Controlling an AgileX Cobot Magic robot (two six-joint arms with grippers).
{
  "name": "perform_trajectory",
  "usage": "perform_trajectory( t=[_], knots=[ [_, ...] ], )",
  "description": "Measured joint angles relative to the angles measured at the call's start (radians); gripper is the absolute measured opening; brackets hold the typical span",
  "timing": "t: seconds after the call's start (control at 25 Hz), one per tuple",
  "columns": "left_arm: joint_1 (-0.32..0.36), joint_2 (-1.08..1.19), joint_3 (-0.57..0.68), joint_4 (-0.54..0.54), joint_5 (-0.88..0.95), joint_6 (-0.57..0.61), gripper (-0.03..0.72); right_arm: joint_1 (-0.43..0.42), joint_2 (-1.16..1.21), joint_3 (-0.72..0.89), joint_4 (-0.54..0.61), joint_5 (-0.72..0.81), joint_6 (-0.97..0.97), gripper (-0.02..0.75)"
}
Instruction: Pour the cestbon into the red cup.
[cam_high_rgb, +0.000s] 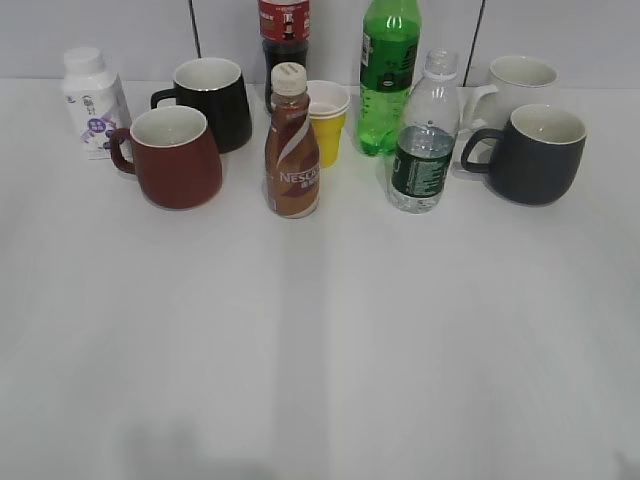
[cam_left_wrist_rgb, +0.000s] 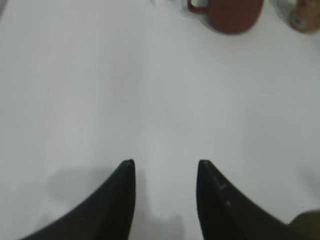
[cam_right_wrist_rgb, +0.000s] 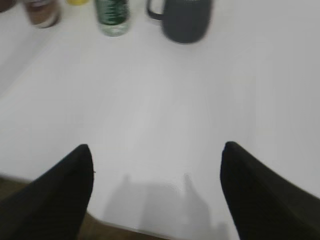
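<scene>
We see the cestbon (cam_high_rgb: 425, 140) and the red cup (cam_high_rgb: 175, 157) standing apart on the worktop (cam_high_rgb: 320, 340), while both the left hand (cam_left_wrist_rgb: 165, 165) and the right hand (cam_right_wrist_rgb: 157, 150) hang parted and empty.

White table (cam_high_rgb: 320, 350) with cestbon (cam_high_rgb: 424, 140), red cup (cam_high_rgb: 176, 157), Nescafe bottle (cam_high_rgb: 291, 145), mugs, bottles.

clear ribbed plastic cestbon (cam_high_rgb: 425, 140) with glossy dark green label, matt maroon ceramic red cup (cam_high_rgb: 173, 157) with glazed white inside, smooth matt white table (cam_high_rgb: 320, 340), glossy black mug (cam_high_rgb: 215, 102), yellow paper cup (cam_high_rgb: 328, 122), matt black hand fingers (cam_left_wrist_rgb: 122, 200)
</scene>
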Motion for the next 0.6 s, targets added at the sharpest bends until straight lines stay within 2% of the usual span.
perform_trajectory(
  t=[0.16,0.6],
  knots=[
    [0.014,-0.086,0.0,-0.001,0.0,0.0,0.309,-0.116,0.0,0.0,-0.001,0.0,0.0,0.593],
    [0.014,-0.129,0.001,0.002,0.0,0.0,0.309,-0.13,0.0,0.001,-0.001,0.0,0.0,0.593]
  ],
)
